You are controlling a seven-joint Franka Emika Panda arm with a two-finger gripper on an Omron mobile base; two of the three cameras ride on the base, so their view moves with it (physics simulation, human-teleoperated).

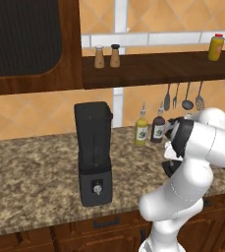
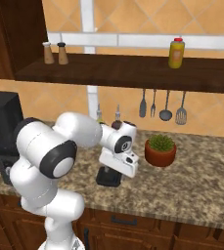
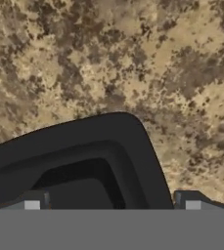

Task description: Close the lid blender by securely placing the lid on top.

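Note:
The blender (image 1: 94,152) stands upright on the granite counter, a tall dark jar on a black base with a silver knob, its top uncovered; it is also at the far left as the blender (image 2: 5,132). The lid (image 2: 108,178), a flat black square with rounded corners, lies on the counter well to the blender's right. My gripper (image 2: 114,170) hangs straight over it, pointing down. In the hand view the lid (image 3: 84,161) sits close below, and the gripper (image 3: 112,202) is open, with its fingertips (image 3: 33,201) on either side of the lid's raised centre and nothing held.
Two sauce bottles (image 1: 149,127) stand by the wall behind the arm. A potted plant (image 2: 160,149) sits to the right of the lid. Utensils (image 2: 162,106) hang under a wooden shelf (image 2: 133,71) carrying shakers and a yellow bottle (image 2: 176,52). The counter's front edge (image 2: 147,215) is close.

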